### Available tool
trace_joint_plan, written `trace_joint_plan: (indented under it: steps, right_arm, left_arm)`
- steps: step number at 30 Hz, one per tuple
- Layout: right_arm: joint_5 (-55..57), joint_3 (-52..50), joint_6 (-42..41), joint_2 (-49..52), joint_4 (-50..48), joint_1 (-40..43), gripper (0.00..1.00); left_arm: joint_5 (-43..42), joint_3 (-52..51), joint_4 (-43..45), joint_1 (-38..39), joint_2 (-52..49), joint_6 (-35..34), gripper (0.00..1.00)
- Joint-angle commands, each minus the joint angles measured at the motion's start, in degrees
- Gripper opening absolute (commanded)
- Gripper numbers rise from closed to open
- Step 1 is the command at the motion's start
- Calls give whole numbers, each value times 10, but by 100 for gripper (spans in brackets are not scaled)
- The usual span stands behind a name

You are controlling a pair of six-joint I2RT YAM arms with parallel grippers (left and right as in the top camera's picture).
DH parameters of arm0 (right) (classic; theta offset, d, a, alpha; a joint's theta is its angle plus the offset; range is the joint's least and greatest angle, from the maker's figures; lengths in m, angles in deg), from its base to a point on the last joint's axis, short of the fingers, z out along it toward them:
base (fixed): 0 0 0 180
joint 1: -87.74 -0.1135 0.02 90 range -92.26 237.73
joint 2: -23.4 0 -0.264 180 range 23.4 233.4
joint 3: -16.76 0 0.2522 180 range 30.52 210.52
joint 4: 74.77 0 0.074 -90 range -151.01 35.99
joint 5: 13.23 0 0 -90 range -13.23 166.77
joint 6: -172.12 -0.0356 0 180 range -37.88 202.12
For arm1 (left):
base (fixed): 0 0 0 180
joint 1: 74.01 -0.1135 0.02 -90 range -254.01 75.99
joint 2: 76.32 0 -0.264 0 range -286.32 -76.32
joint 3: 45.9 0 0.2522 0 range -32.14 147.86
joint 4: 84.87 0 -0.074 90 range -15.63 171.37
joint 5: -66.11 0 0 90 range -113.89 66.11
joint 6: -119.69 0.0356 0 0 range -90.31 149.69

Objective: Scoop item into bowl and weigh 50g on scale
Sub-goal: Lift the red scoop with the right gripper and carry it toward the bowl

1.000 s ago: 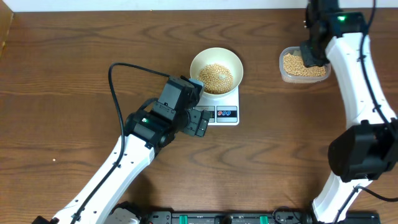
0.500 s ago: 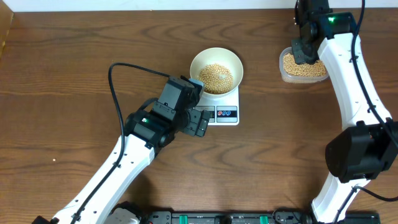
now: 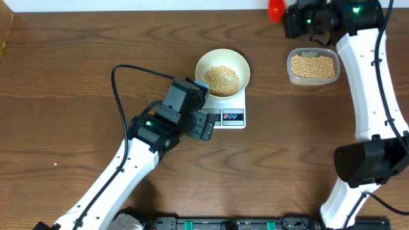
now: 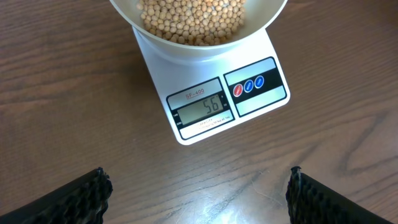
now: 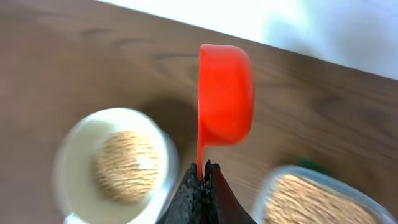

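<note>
The white bowl (image 3: 222,66) holds a heap of tan beans (image 3: 221,79) and stands on the white scale (image 3: 232,117). In the left wrist view the scale (image 4: 214,106) shows 56 on its display, and the bowl (image 4: 199,22) is at the top. My left gripper (image 4: 198,193) is open and empty, just in front of the scale. My right gripper (image 5: 204,171) is shut on the handle of a red scoop (image 5: 225,93), held high at the table's far edge (image 3: 276,7), between bowl and container. The scoop is turned on its side, its inside hidden.
A clear plastic container (image 3: 312,67) of beans stands at the back right, right of the scale; it also shows blurred in the right wrist view (image 5: 311,196). The left arm's black cable (image 3: 121,80) loops over the table left of the bowl.
My right gripper has lifted out of the container and swung left and back with the red scoop, which now shows. The left arm, bowl and scale have not moved.
</note>
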Motion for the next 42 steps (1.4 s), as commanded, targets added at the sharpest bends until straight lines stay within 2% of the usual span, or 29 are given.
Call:
trace_joint_plan:
  steps: [1, 20, 34, 42]
  right_arm:
    - [-108, 0, 50, -5, -4, -17, 1]
    - [-108, -42, 189, 1, 29, -86, 1]
    - [-108, -47, 186, 1, 32, -89, 1]
    - [-157, -47, 122, 1, 19, -67, 1]
  left_arm:
    - [9, 1, -2, -2, 4, 2, 93]
    - [9, 1, -2, -2, 4, 2, 92]
    - [9, 1, -2, -2, 4, 2, 92]
    - [9, 1, -2, -2, 4, 2, 92]
